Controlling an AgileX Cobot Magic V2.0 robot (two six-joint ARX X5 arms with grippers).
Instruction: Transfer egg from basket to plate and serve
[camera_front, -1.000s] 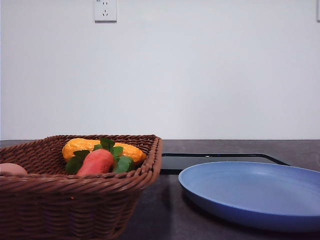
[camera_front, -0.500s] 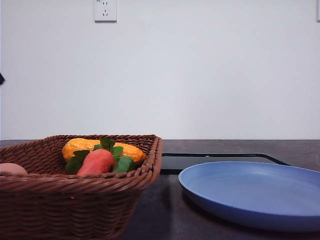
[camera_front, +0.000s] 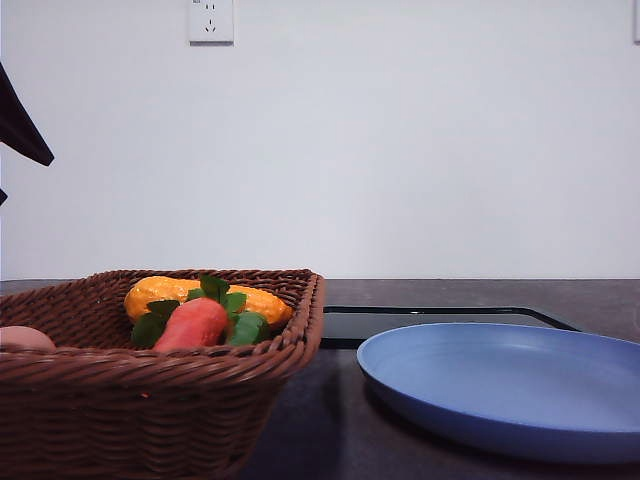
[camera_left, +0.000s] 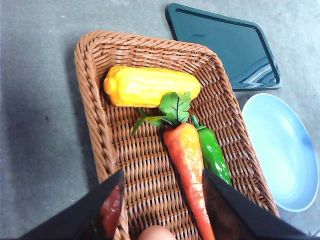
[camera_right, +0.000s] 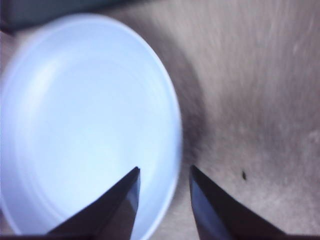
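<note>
The brown wicker basket (camera_front: 150, 390) stands at the left of the table, and the pinkish-brown egg (camera_front: 22, 338) peeks over its near rim at the far left. In the left wrist view the basket (camera_left: 100, 130) lies below my open left gripper (camera_left: 162, 192), and the egg (camera_left: 156, 233) shows just between the fingers at the frame's edge. A dark piece of the left arm (camera_front: 20, 125) shows high at the left edge. The blue plate (camera_front: 510, 385) sits to the right. My open right gripper (camera_right: 163, 175) hangs above the plate's rim (camera_right: 176, 125).
In the basket lie a yellow corn cob (camera_left: 150, 86), an orange-red carrot with green leaves (camera_left: 186, 155) and a green pepper (camera_left: 212, 155). A flat black tray (camera_front: 430, 322) lies behind the plate. A wall socket (camera_front: 211, 20) is on the white wall.
A dark part of the left arm has come into the front view at the upper left edge. The basket, the plate and the egg have not moved.
</note>
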